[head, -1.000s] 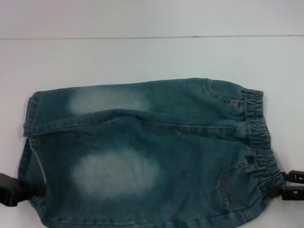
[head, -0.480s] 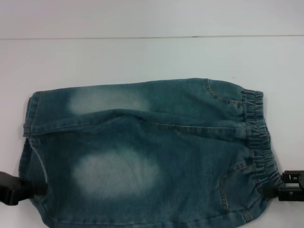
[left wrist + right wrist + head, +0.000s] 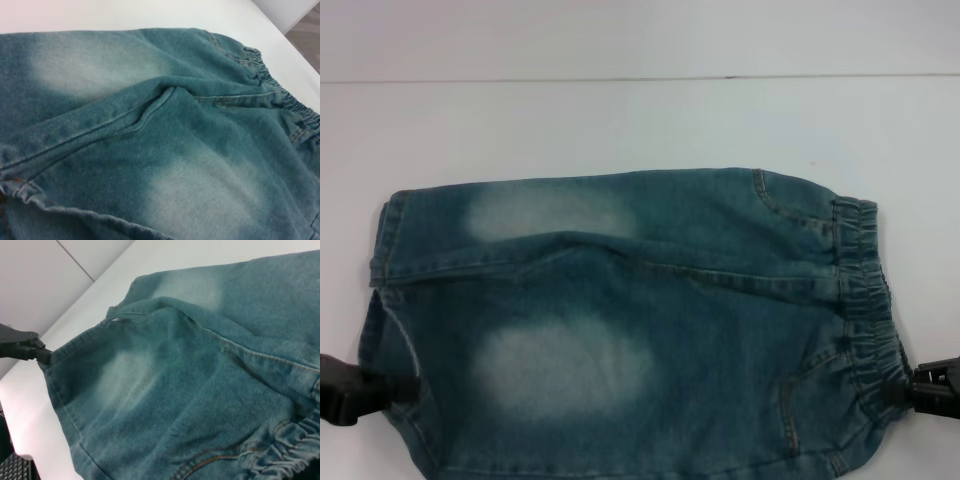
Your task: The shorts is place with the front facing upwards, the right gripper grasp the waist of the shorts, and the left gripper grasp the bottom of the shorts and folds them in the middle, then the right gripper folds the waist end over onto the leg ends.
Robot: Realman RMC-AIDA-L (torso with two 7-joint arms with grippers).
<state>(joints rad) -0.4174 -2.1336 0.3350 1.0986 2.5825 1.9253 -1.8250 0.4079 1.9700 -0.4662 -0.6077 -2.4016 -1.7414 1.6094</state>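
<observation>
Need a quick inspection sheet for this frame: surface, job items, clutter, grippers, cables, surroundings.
Surface: white table, bare where visible.
Job's things: blue denim shorts lying spread, elastic waist toward the robot's right, leg ends toward its left; not yet folded.
Clutter: nothing seen.
Grippers: left gripper at the near leg hem, shut on it; right gripper at the near end of the waist, closure not visible.
Cables: nothing seen.
Surroundings: pale wall behind the table; floor past the table's edge in the left wrist view.
</observation>
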